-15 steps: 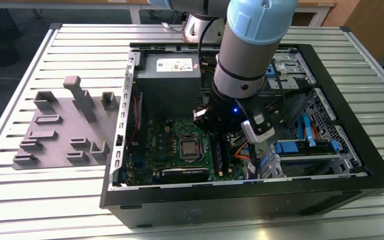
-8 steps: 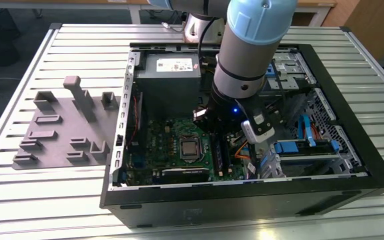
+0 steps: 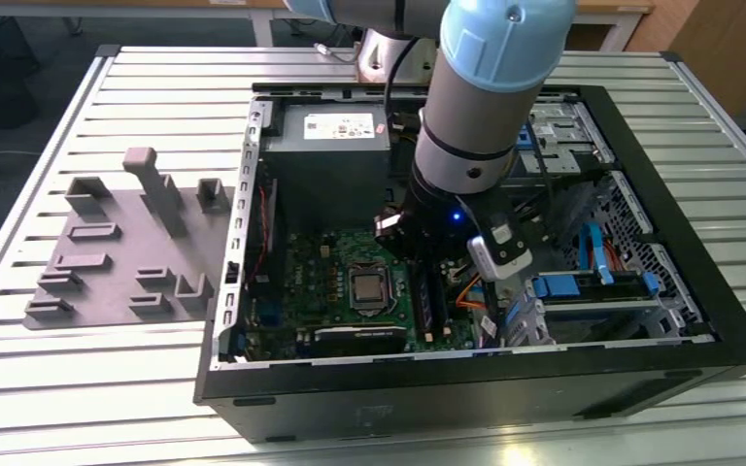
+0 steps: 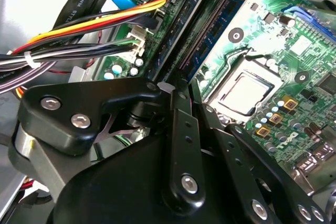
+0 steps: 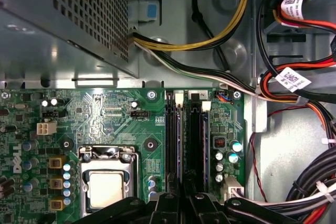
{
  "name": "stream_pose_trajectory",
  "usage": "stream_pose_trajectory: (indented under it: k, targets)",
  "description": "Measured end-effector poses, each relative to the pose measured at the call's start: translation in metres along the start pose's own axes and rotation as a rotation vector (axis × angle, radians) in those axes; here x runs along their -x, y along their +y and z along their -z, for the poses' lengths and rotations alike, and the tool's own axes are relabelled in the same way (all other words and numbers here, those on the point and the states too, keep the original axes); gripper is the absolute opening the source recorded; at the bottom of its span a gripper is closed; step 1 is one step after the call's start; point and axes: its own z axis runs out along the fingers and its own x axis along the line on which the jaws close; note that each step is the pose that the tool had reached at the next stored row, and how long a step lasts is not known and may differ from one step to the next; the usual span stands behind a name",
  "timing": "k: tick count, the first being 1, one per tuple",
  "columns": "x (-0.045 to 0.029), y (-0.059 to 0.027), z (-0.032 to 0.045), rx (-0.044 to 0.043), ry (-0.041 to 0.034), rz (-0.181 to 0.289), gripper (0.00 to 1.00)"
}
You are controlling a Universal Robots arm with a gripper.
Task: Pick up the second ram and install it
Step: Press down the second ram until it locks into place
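Black pincer (image 4: 176, 90) linkage looms closest, fingers pressed together over the memory slots (image 5: 185, 135), anything between them hidden.

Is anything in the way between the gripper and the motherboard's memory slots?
Nothing visible. In the first wrist view the gripper sits right over the black memory slots, and the cable bundles run beside the motherboard, not across them. Whether it holds the ram cannot be told.
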Motion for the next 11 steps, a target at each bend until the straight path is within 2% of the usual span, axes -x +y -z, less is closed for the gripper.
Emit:
stream_pose_trajectory:
  k: [11]
  targets:
    - [0.0001,0.0,-0.002,0.0003,0.0003,0.0,0.15]
